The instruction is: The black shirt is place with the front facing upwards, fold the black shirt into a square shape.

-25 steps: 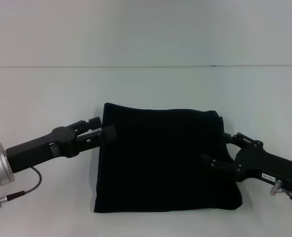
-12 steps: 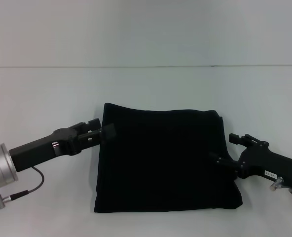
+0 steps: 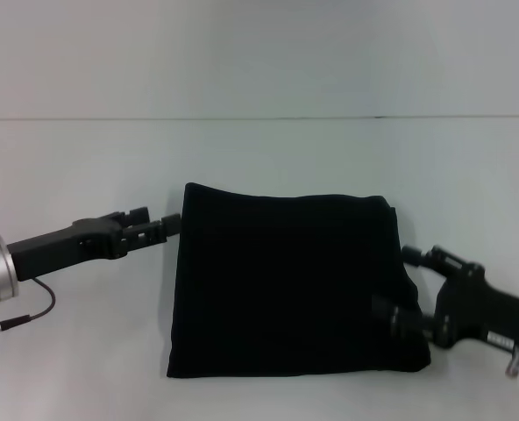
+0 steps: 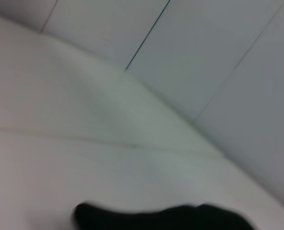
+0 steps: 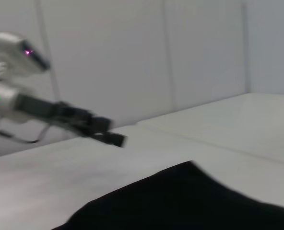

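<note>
- Left gripper (image 3: 174, 224): at approx 9 o'clock of the cloth, tips just off the black shirt's (image 3: 290, 285) left edge, near its upper-left corner. You can see it's carrying nothing. How far the fingers are open you can't tell from the head view; the left wrist view doesn't show them.
- Black shirt: lies flat on the white table (image 3: 84, 158), center-right of the head view, already a compact near-square block. Plain black side up, no lettering showing. My read: folding is done or nearly so.
- What's left, as a judgement: maybe tidy the right edge, where the cloth bulges a bit at approx 4 o'clock, & pull both arms clear.
- Right gripper (image 3: 407, 285): at approx 4 o'clock of the shirt, fingers spread, one tip at the right edge and the other lower, over the lower-right corner. Black on black, so you can't tell if it touches or pinches cloth there.
- Hard to make out: layers under the top face are hidden, so fold neatness can't be checked. Left wrist view gives only a dark sliver of shirt (image 4: 161, 218). Right wrist view shows a shirt corner (image 5: 195, 201) & the left gripper (image 5: 114, 139) farther off, none of its own fingers.
</note>
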`<state>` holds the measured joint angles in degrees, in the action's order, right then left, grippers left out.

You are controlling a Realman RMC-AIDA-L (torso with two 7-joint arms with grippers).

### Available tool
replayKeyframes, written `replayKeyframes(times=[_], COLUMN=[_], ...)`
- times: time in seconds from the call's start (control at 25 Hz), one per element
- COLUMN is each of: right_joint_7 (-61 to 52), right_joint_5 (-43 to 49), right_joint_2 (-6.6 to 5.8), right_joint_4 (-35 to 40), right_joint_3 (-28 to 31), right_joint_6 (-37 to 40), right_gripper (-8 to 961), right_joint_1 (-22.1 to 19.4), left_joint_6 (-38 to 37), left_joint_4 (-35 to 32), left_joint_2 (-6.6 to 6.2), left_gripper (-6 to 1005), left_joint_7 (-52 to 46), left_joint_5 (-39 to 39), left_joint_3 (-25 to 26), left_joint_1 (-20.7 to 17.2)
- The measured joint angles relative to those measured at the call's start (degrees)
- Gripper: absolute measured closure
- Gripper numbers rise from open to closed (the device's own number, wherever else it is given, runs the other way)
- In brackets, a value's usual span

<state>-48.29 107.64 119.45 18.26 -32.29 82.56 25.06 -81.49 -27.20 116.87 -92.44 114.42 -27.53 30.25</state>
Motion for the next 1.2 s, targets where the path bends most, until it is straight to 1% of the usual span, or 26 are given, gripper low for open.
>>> replayKeyframes(times=[0.08,0.16,0.32,0.52,0.6,0.76,0.96,1.2], right_joint_7=[0.54,0.70,1.62,1.86,1.87,1.88,1.72,1.52], right_joint_5=[2.17,3.73,4.50,4.53,4.55,4.58,4.60,4.60], right_joint_2=[-0.03,-0.02,0.29,0.31,0.28,0.26,0.18,0.17], right_joint_4=[0.15,0.33,0.27,0.10,0.11,0.10,0.10,0.21], right_joint_3=[-0.25,-0.28,-0.31,-0.31,-0.31,-0.25,-0.14,0.04], right_joint_6=[1.36,1.69,1.38,1.45,1.65,1.78,2.03,2.41], right_gripper=[11,12,12,12,12,11,11,11], right_joint_1=[-0.34,-0.59,-0.91,-0.96,-0.98,-0.98,-1.04,-1.08], left_joint_6=[2.77,4.47,2.90,3.23,3.56,5.39,6.81,8.28], left_joint_4=[-0.15,0.52,0.93,1.09,1.22,1.57,3.74,4.96], left_joint_2=[-0.51,-1.49,-2.29,-3.14,-3.11,-2.65,-2.38,-1.43], left_gripper=[77,77,77,78,78,78,78,77], left_joint_7=[-3.78,-12.26,-21.49,-31.03,-33.25,-36.23,-37.02,-37.10], left_joint_5=[2.34,5.11,6.65,7.64,8.02,8.44,8.66,8.86], left_joint_3=[-1.03,-2.18,-4.05,-6.96,-7.50,-9.16,-9.47,-10.04], left_joint_1=[0.94,2.29,3.34,4.07,4.33,4.94,6.17,7.43])
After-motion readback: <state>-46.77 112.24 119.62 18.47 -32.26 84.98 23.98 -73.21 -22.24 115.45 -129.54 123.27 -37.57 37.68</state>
